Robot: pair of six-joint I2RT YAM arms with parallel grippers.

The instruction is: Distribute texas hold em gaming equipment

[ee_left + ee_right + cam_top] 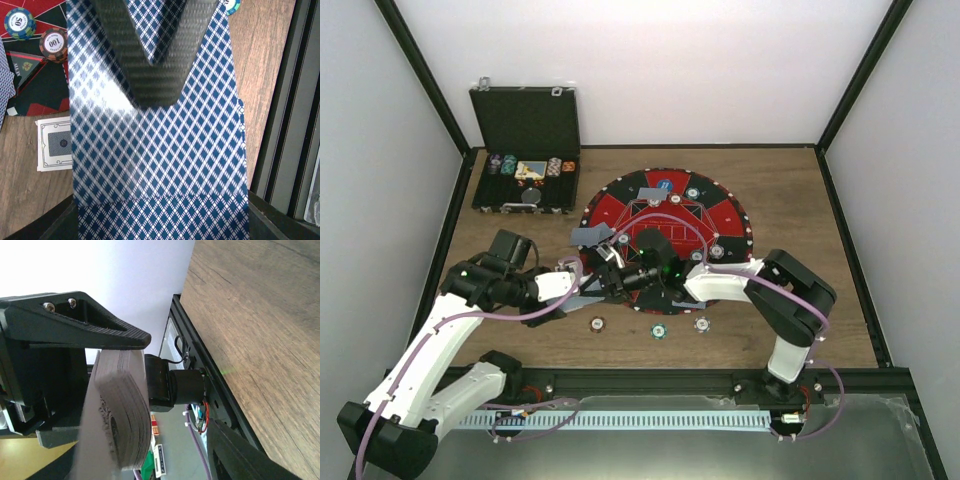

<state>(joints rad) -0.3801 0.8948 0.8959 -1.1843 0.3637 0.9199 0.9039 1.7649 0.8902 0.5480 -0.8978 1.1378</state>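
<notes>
My left gripper (155, 100) is clamped on the thick deck of blue diamond-backed playing cards (160, 165), at seven o'clock on the rim of the round red-and-black felt mat (620, 205). The right gripper (175, 382) stands half apart around the deck's edge. I should pinch only the top card, then slide it off flat. The cards look glossy, slick and unevenly stacked.

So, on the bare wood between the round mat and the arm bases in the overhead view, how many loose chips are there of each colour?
brown chip: 1
teal chip: 1
pale grey chip: 1
Total: 3
</notes>
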